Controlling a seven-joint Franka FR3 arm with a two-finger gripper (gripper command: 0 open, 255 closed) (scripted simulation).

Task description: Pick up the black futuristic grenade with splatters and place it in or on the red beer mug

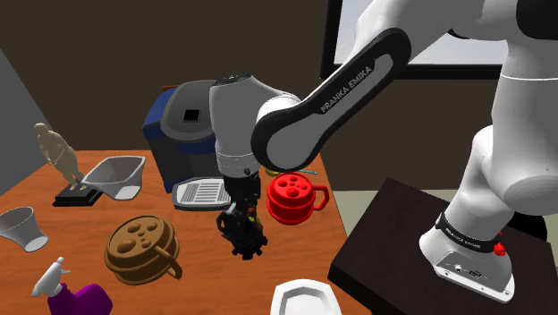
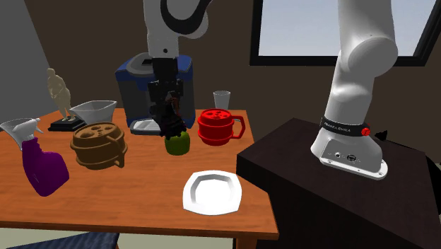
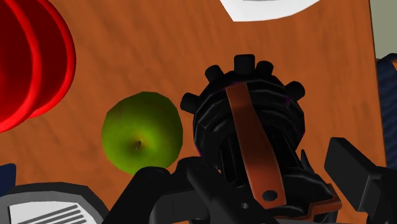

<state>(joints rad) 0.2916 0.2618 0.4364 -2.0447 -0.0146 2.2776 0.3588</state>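
My black gripper (image 1: 240, 222) is shut on the black grenade (image 1: 243, 237), a ribbed dark body with studs and a brown lever strap (image 3: 249, 137). I hold it above the wooden table (image 1: 197, 286). The red mug (image 1: 293, 197), with a perforated red top and a handle, stands upright a short way off toward the shoulder view's right. In the second exterior view the gripper (image 2: 169, 112) and the grenade (image 2: 172, 120) hang left of the mug (image 2: 217, 126). The wrist view has the mug (image 3: 28, 70) off to one side of the grenade, and the fingers (image 3: 353, 172) clasp the grenade's sides.
A green apple (image 2: 178, 143) lies on the table just under the grenade, beside the mug. A blue and grey coffee machine (image 1: 183, 121) stands behind. Also on the table are a brown lidded pot (image 1: 139, 246), white plate (image 1: 304, 300), purple spray bottle (image 2: 42, 166), glass (image 2: 222, 99), white bowl (image 1: 116, 174) and statue (image 1: 58, 152).
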